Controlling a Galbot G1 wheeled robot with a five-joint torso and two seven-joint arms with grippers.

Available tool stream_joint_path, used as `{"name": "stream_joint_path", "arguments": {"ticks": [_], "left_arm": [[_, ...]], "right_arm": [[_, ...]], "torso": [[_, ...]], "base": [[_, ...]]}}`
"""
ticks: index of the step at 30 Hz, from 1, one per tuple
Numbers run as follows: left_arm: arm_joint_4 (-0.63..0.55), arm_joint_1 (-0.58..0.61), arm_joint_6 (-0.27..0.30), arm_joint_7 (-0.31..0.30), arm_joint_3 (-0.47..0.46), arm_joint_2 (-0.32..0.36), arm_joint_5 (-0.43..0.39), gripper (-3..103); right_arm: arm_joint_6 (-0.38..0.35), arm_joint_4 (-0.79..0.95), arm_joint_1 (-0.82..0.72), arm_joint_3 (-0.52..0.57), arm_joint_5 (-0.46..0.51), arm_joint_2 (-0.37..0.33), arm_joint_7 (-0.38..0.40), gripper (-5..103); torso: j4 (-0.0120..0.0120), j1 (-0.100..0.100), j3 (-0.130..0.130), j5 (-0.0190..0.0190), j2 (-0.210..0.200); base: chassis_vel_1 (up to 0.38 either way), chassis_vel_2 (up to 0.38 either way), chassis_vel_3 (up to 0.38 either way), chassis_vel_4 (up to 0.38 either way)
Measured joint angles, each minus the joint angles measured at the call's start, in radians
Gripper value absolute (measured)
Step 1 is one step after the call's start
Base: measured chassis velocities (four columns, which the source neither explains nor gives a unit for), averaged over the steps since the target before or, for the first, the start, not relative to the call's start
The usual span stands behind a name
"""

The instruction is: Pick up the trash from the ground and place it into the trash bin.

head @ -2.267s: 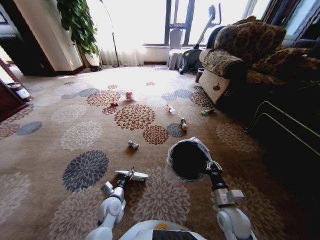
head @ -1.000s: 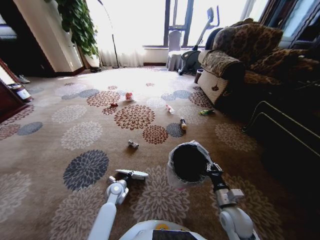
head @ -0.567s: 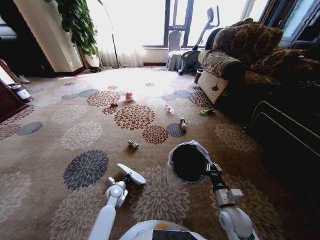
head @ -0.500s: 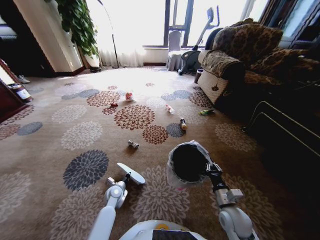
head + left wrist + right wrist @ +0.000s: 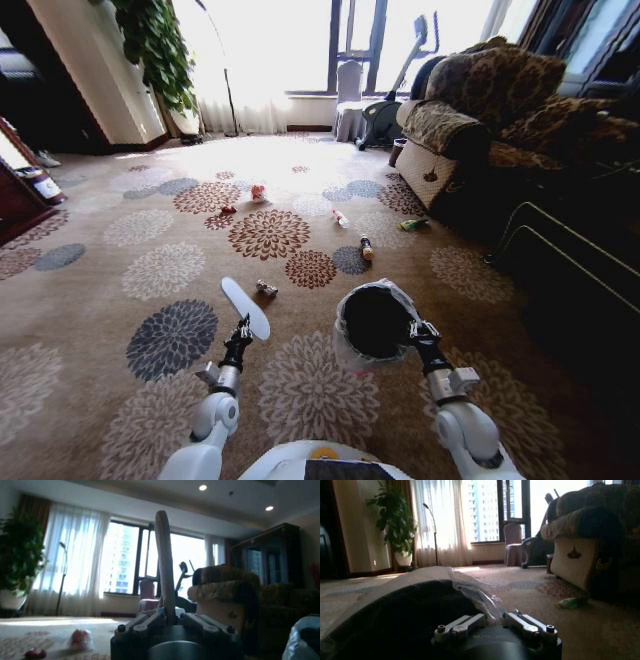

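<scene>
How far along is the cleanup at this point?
In hand: the left gripper holds the flat white card raised beside the trash bin, which the right gripper grips by its rim. Left: the small can, two bottles, green packet and crumpled wrapper lie on the carpet. Nothing visible in the bin.

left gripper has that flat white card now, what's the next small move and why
Probably swing the left gripper rightward until the flat white card is over the round black bag-lined trash bin, then open. The card is clamped by one end and stands up from the fingers, while the right gripper holds the bin by its rim, mouth open, just beside it.
</scene>
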Motion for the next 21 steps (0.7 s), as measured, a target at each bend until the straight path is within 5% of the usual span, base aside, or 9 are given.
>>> {"name": "stream_joint_path", "arguments": {"ticks": [5,10,21], "left_arm": [[-0.189,0.031,-0.031,0.165,0.017,0.155,0.0,6],[-0.293,0.029,0.037,0.22,0.044,0.292,-0.085,6],[-0.221,-0.06,0.081,0.248,0.165,0.317,-0.094,6]], "right_arm": [[-0.035,-0.061,0.082,-0.11,-0.005,-0.031,0.0,0],[-0.057,-0.076,0.135,-0.198,-0.015,-0.037,-0.001,0],[-0.077,-0.044,0.158,-0.258,-0.023,-0.048,0.0,0]], "torso": [[0.0003,0.0,0.0,0.0001,0.0],[0.0002,0.0,0.0,0.0,0.0],[0.0,0.0,0.0,0.0,0.0]], "base": [[0.0,0.0,0.0,0.0],[0.0,0.0,0.0,0.0],[0.0,0.0,0.0,0.0]]}}
